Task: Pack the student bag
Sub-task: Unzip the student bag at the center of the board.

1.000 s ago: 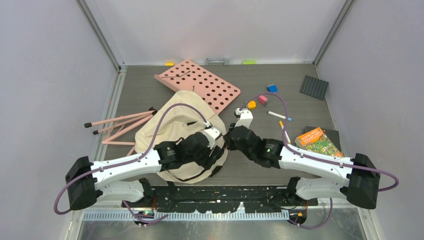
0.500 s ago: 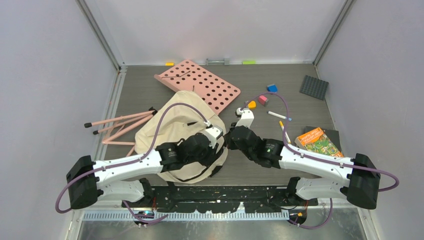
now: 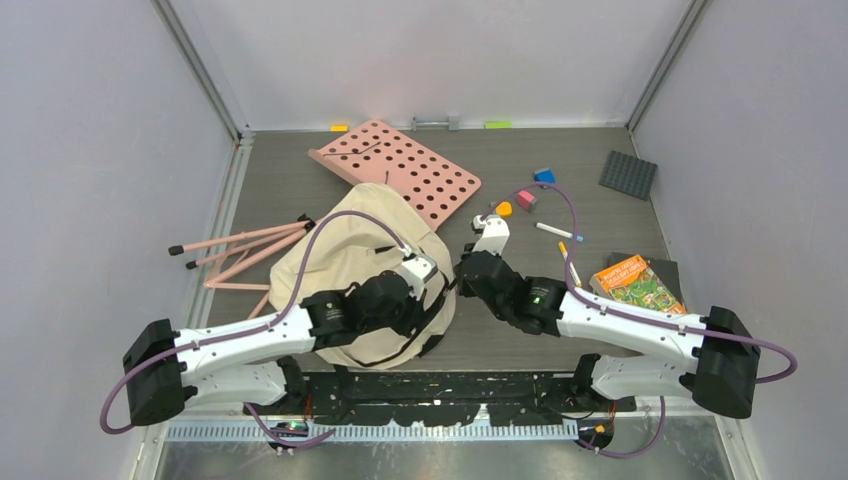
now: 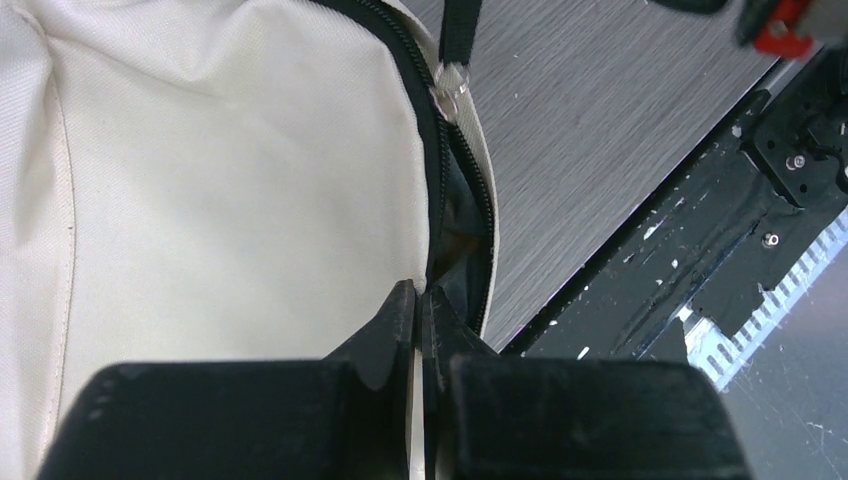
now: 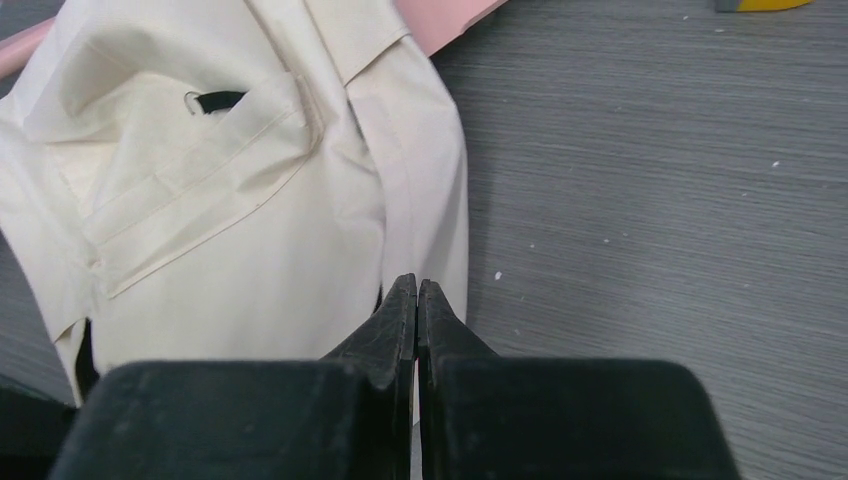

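Pulled back slightly toward the table's (image 3: 300, 170) near left corner, the left gripper (image 4: 415, 297) has gone from parted to closed. Only its wrist view shows the fingertips meeting at the black zipper (image 4: 430, 120) on the student bag's (image 3: 345, 250) edge, and whether cloth is pinched cannot be told. From above, the bag lies left of centre by the table's near edge, its far end against the pink board (image 3: 410, 165). The right gripper (image 5: 416, 287) is also closed, tips at the black pull tab of the bag's zipper; any hold is unclear.
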